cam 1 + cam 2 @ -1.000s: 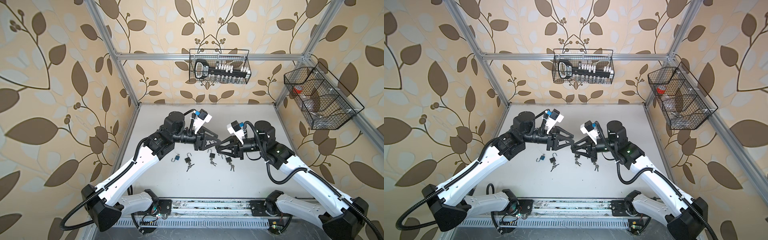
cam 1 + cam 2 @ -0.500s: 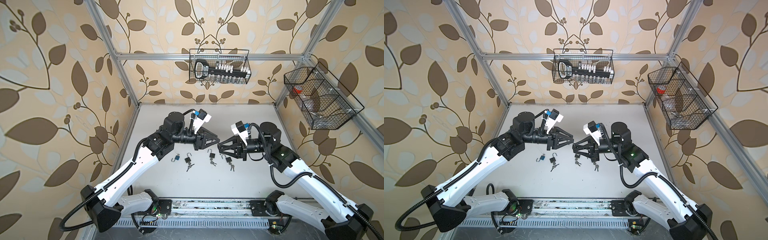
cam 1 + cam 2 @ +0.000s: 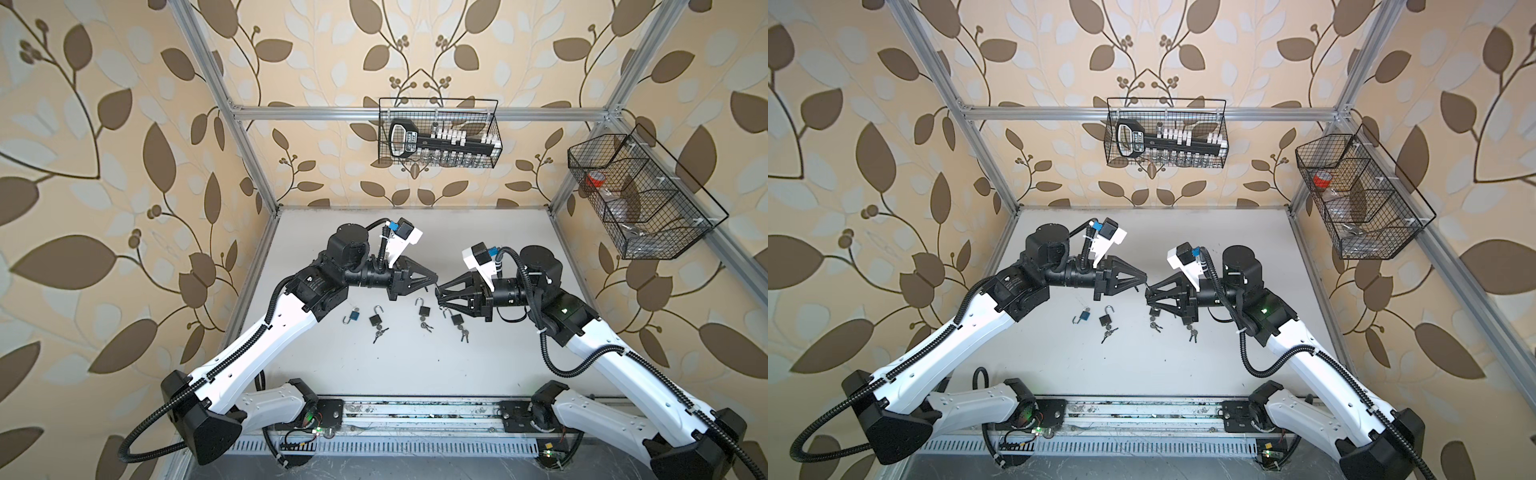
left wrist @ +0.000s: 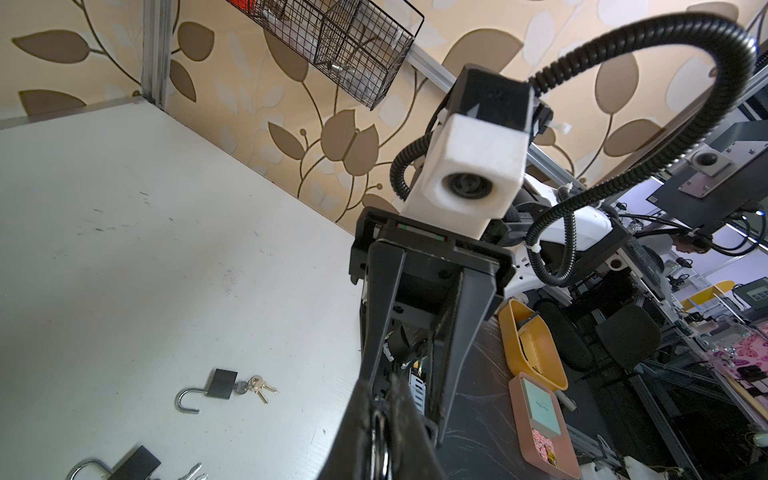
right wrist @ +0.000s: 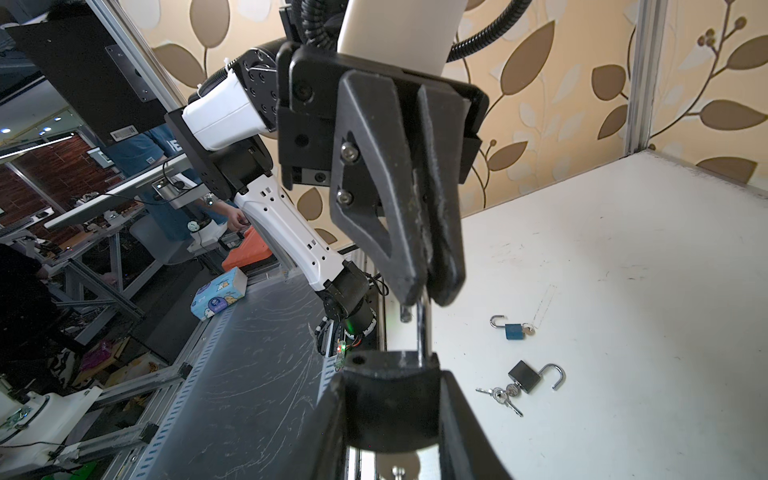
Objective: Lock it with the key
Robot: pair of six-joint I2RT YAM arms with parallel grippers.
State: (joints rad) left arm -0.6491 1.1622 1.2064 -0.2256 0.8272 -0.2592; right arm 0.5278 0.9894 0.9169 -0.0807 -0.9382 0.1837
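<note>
At the middle of the white bench (image 3: pixel 415 374) lie a small blue padlock (image 3: pixel 354 316) and three black padlocks with silver keys (image 3: pixel 376 321), shackles swung open where they show clearly. Just above and beyond them the right gripper (image 3: pixel 439 292) clamps another black padlock body (image 5: pixel 390 395), while the left gripper (image 5: pixel 429 291) is pressed together on its silver shackle (image 5: pixel 423 328), whose free leg stands clear of the body. Nothing looks locked yet: the shackle must be pushed home, then the remaining four handled.
</note>
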